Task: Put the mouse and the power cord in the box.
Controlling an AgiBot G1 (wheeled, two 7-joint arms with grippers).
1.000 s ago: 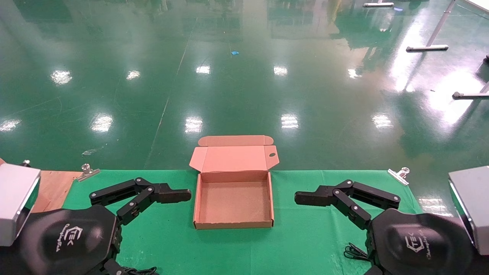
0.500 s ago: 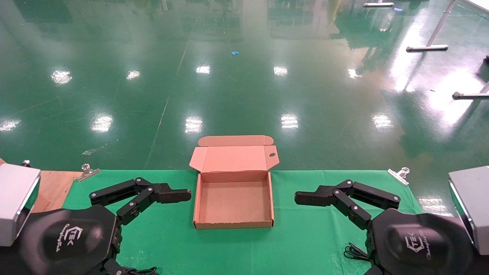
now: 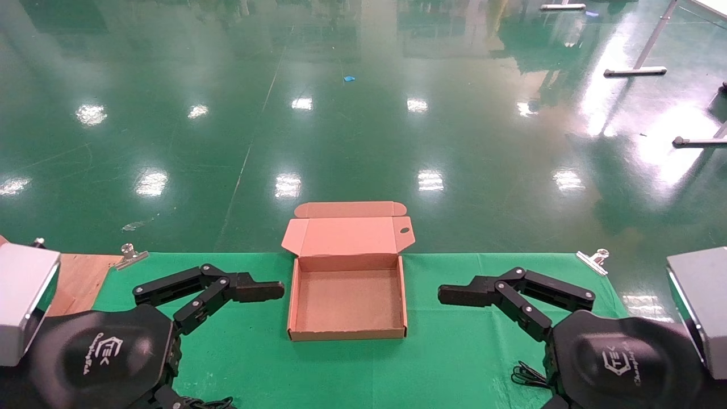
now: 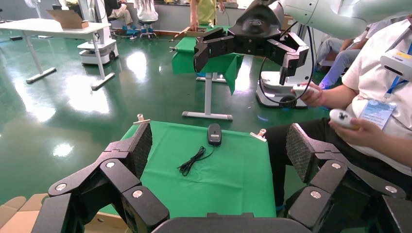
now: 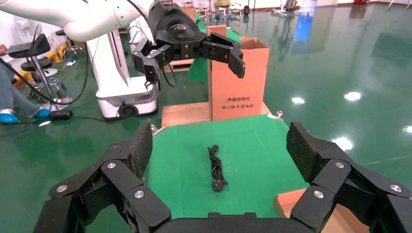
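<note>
Box (image 3: 347,301) sits lid-open mid-worktop, ready for loading. Left gripper (image 3: 267,291) at 9 o'clock, right gripper (image 3: 454,295) at 3, both jaws spread, empty. Mouse (image 4: 214,134) lies ahead of left gripper, power cord (image 4: 192,160) ahead of right gripper.

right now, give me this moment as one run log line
box: open, empty | mouse: on cloth apart from power cord | left gripper: open, left of box | right gripper: open, right of box
</note>
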